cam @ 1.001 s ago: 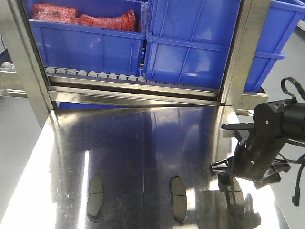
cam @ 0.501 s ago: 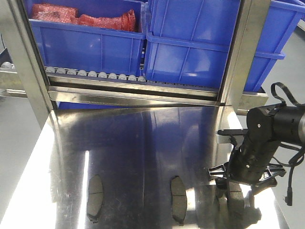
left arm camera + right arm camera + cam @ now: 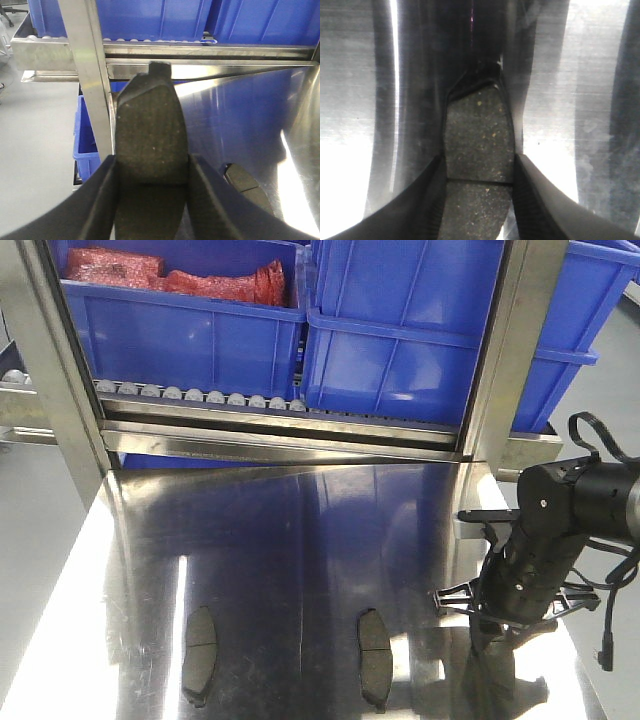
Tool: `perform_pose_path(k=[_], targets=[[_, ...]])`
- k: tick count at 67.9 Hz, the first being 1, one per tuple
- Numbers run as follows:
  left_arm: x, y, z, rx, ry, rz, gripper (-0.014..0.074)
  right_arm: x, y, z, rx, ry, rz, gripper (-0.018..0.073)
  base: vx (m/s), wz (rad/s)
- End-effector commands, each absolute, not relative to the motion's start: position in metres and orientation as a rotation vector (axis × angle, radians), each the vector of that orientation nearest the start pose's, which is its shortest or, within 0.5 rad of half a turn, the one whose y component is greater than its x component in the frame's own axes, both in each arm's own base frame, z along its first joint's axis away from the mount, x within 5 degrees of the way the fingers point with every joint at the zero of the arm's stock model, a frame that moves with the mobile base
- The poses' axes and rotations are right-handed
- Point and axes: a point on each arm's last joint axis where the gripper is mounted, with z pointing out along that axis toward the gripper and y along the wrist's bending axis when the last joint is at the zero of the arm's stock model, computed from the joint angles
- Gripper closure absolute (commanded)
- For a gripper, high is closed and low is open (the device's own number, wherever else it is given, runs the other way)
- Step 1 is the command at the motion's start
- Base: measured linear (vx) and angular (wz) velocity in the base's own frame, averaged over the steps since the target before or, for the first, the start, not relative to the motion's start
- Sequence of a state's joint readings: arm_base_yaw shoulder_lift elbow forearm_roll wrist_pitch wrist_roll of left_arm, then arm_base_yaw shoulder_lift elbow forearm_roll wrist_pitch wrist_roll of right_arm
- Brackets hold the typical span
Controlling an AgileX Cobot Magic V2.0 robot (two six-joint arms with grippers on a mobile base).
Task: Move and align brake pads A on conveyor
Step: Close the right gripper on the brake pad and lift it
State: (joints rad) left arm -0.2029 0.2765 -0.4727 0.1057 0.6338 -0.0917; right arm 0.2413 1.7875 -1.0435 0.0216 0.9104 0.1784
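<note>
Two brake pads lie flat on the shiny steel tabletop (image 3: 300,540) in the front view, one at the left (image 3: 201,652) and one in the middle (image 3: 374,655). My right gripper (image 3: 497,625) is low over the table's right side. In the right wrist view it (image 3: 479,160) is shut on a third brake pad (image 3: 477,125), with a finger against each long edge. My left gripper (image 3: 152,162) is shut on another brake pad (image 3: 151,115) and holds it up off the table, above a lying pad (image 3: 245,182). The front view does not show the left gripper.
Blue bins (image 3: 400,330) sit on a rack behind the table, one holding red bagged items (image 3: 170,275). A row of small grey rollers (image 3: 200,395) runs under them. Steel posts (image 3: 500,350) frame the rack. Another blue bin (image 3: 85,130) stands under the rack, behind the table.
My right arm has shifted slightly lower, and its gripper now covers the right-hand pad that showed below it before. The two lying pads have not moved.
</note>
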Motion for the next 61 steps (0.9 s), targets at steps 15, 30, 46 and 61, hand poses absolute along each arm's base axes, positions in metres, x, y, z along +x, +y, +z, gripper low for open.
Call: perform_pose_path(k=[15,30,46,61], targets=[[0.06,-0.007,0.314,0.151,1.798,-0.092,0.0602,0.304,0.075,0.185,-0.132,3.062,0.023,0.0571,0.0,0.0],[0.06,-0.007,0.314,0.151,1.798,-0.092,0.0602,0.299,0.073,0.221,-0.125,2.904,0.069,0.0568,0.0,0.0],[0.06,-0.007,0.314,0.151,1.798,-0.092,0.0602,0.285,0.053,0.28,-0.054,2.646,0.109,0.0568,0.0,0.0],[0.06,-0.007,0.314,0.151,1.798,-0.092,0.0602,0.259,0.022,0.327,0.001,2.457,0.075,0.0568,0.0,0.0]])
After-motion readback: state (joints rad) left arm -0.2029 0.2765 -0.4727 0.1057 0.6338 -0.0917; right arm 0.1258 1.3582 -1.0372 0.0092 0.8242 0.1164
